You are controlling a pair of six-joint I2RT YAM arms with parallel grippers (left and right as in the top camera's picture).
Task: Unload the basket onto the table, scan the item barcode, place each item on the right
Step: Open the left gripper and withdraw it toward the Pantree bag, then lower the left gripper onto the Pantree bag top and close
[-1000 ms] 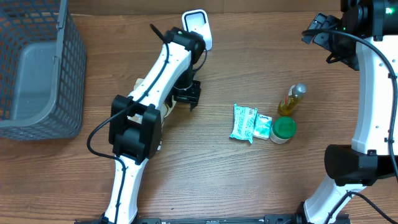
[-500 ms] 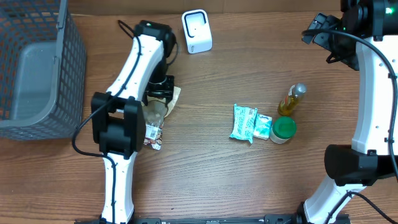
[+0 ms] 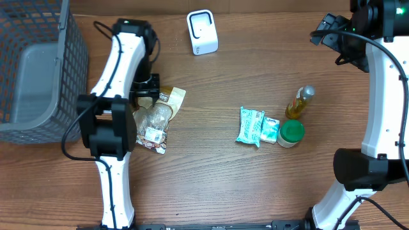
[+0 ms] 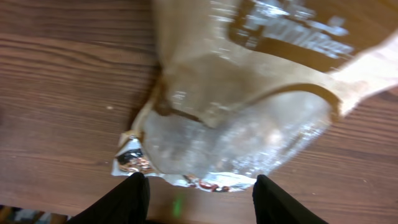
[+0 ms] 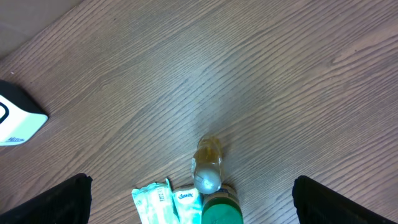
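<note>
One bag (image 4: 249,124) beneath left gripper (image 4: 200,190) (lying flat)

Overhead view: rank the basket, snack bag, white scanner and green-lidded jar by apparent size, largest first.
1. basket
2. snack bag
3. white scanner and green-lidded jar: too alike to rank.

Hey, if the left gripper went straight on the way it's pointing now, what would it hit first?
Most likely the clear snack bag: its crimped edge lies just ahead of the left gripper, between the open fingers, with the table beneath. Depth is hard to judge.
</note>
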